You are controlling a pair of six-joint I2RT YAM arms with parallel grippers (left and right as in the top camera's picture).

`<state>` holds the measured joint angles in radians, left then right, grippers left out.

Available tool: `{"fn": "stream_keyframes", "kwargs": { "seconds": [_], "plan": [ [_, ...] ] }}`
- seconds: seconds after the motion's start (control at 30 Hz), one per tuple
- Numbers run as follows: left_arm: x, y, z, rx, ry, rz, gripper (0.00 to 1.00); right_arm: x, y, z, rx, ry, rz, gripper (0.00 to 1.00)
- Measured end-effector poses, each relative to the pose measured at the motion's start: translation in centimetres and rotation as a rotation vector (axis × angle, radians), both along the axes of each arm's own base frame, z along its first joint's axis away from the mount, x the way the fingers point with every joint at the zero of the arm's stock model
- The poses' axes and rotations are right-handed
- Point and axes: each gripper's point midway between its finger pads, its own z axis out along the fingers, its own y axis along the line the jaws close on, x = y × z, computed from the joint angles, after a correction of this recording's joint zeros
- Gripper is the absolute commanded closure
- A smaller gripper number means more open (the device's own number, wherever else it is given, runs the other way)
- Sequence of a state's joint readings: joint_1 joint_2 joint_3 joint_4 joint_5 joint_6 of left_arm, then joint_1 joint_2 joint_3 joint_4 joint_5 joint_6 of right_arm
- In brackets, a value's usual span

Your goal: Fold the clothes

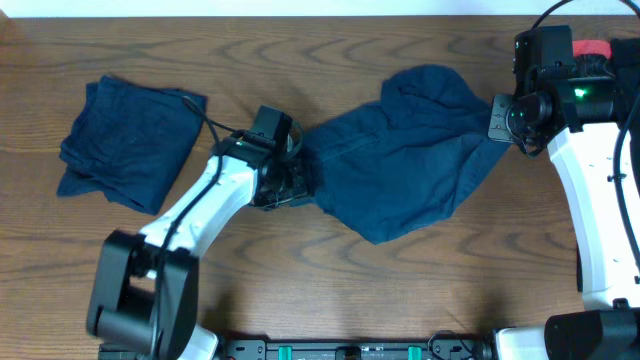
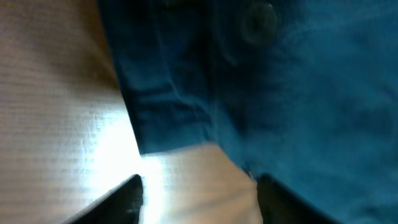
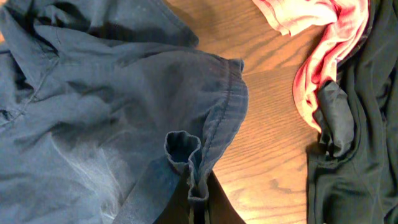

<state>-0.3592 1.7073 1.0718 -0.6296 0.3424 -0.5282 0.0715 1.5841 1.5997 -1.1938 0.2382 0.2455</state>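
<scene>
A dark blue shirt (image 1: 410, 150) lies spread and rumpled across the middle of the table. My left gripper (image 1: 292, 188) is low at its left edge; in the left wrist view its fingers (image 2: 199, 199) stand apart over bare wood, with the shirt's hem (image 2: 174, 112) just ahead of them. My right gripper (image 1: 497, 125) is shut on the shirt's right hem; the right wrist view shows the bunched hem (image 3: 196, 168) pinched between the fingers (image 3: 198, 208).
A folded dark blue garment (image 1: 125, 140) lies at the far left. A red cloth (image 3: 317, 37) and a black garment (image 3: 357, 137) lie to the right of the shirt, at the table's right edge behind my right arm.
</scene>
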Motion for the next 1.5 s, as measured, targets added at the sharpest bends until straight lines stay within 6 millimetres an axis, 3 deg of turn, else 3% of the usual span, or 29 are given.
{"fn": "stream_keyframes", "kwargs": {
  "seconds": [0.1, 0.23, 0.4, 0.5, 0.67, 0.8, 0.9, 1.03, 1.17, 1.27, 1.33, 1.4, 1.5],
  "plan": [
    [0.3, 0.2, -1.8, 0.024, 0.023, 0.007, 0.85, -0.1, -0.5, 0.0, -0.002, 0.004, -0.013, 0.99],
    [0.4, 0.2, -3.5, 0.04, 0.049, 0.007, 0.86, -0.4, -1.9, -0.1, -0.003, 0.014, -0.052, 0.99],
    [2.2, -0.3, -4.5, 0.03, -0.01, 0.011, 0.85, -0.8, -2.6, -0.2, -0.005, 0.026, -0.072, 0.99],
    [4.5, -0.3, -4.4, 0.044, -0.103, 0.023, 0.85, -1.1, -2.8, -0.4, -0.006, 0.041, -0.076, 0.99],
    [10.5, 0.1, -3.8, 0.064, -0.345, 0.078, 0.85, -1.5, -2.8, -0.5, 0.0, 0.056, -0.079, 0.98],
    [15.1, 0.9, -1.7, 0.032, -0.54, 0.14, 0.86, -1.5, -2.5, -0.8, 0.021, 0.062, -0.072, 0.98],
    [16.6, 1.6, -0.5, 0.014, -0.584, 0.165, 0.86, -1.6, -2.3, -1.2, 0.029, 0.07, -0.073, 0.97],
    [15.1, 1.5, -1.0, -0.057, -0.466, 0.131, 0.83, -1.9, -2.3, -2.2, 0.035, 0.089, -0.075, 0.96],
    [8.9, 1.1, -2.0, -0.166, -0.171, 0.081, 0.75, -1.8, -2.2, -2.6, 0.037, 0.086, -0.077, 0.91],
    [4.9, 0.2, -1.4, -0.227, -0.007, 0.061, 0.71, -1.5, -2.2, -2.6, 0.039, 0.075, -0.077, 0.89],
    [4.2, -0.8, -0.8, -0.263, 0.005, 0.028, 0.56, -1.4, -2.2, -2.6, 0.039, 0.072, -0.077, 0.89],
    [4.5, -2.4, -0.3, -0.298, -0.035, -0.018, 0.35, -1.4, -2.2, -2.7, 0.039, 0.073, -0.077, 0.89],
    [4.8, -4.8, 0.3, -0.34, -0.097, -0.088, 0.26, -1.5, -2.2, -2.7, 0.039, 0.074, -0.077, 0.89]
  ]
}}
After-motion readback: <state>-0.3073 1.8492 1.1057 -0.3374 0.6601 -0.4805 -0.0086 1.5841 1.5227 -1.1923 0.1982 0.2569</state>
